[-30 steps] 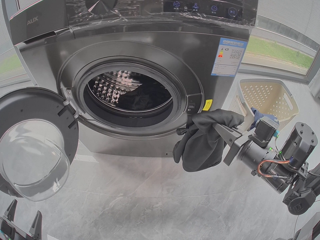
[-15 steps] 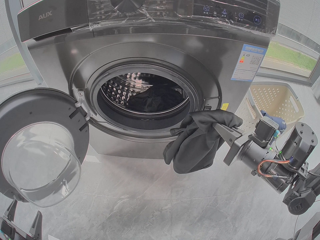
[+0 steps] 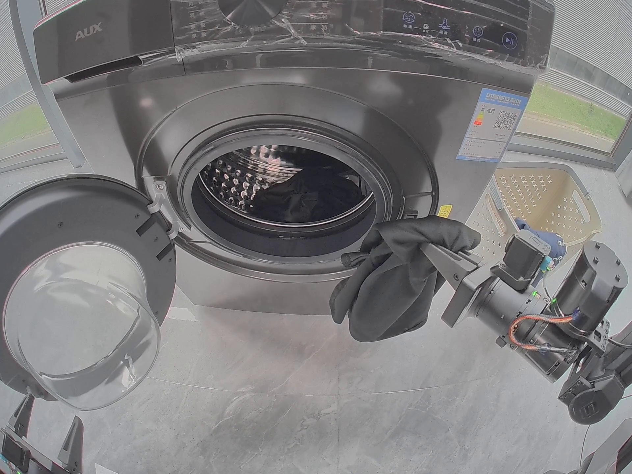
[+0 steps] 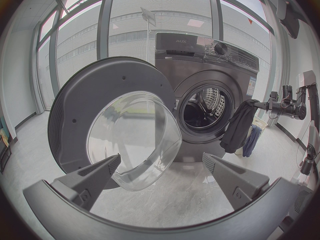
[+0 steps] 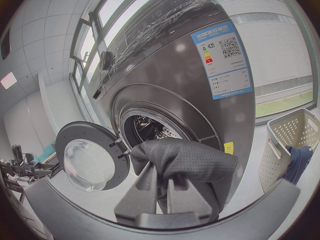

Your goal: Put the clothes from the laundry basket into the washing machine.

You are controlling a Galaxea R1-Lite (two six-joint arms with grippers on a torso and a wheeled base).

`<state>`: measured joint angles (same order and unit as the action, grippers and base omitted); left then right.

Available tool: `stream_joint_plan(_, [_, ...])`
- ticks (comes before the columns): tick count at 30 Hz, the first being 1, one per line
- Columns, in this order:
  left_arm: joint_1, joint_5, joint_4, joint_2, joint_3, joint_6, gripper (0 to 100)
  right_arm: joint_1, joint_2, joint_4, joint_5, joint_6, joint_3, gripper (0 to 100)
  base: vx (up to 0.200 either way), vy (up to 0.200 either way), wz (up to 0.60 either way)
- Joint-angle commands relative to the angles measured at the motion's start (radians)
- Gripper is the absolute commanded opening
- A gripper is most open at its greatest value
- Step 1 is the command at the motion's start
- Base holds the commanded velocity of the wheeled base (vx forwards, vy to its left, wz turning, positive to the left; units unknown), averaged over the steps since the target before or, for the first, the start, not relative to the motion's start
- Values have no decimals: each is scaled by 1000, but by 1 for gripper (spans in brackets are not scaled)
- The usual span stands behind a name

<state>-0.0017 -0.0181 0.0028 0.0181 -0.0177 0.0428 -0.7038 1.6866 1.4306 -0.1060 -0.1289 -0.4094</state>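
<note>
Camera has swung, bringing the washing machine [image 3: 296, 93] more central; hanging cloth barely sways. Left gripper [image 4: 160, 156] low, fingers spread, idle. Right gripper [image 5: 163, 177] clenched on black garment [image 3: 388, 284], just outside drum opening [image 3: 263, 172], tail hanging below its lip. Risk: tail snags there or drapes outside. Blue garment [image 3: 552, 239] lies in laundry basket [image 3: 579, 199].

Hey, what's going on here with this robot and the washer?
The robot is loading laundry. Its right gripper is shut on a dark garment, held in the air outside the washing machine, whose door stands open. Another dark piece lies in the drum, and a blue garment hangs over the laundry basket rim beside it. The left gripper is open and empty, low by the door.
</note>
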Motion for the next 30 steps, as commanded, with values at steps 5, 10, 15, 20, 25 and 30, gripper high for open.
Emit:
stream_joint_plan(5, [0,0,0,-10,15,0,100,0,2,1,0,0,0,0,0,0,0])
stream_joint_plan(10, [0,1,0,-10,15,0,100,0,2,1,0,0,1,0,0,0,0])
stream_joint_plan(15, [0,0,0,-10,15,0,100,0,2,1,0,0,1,0,0,0,0])
stream_joint_plan(20, [0,0,0,-10,15,0,100,0,2,1,0,0,1,0,0,0,0])
stream_joint_plan(25, [0,1,0,-10,15,0,100,0,2,1,0,0,1,0,0,0,0])
stream_joint_plan(30, [0,1,0,-10,15,0,100,0,2,1,0,0,1,0,-40,0,0])
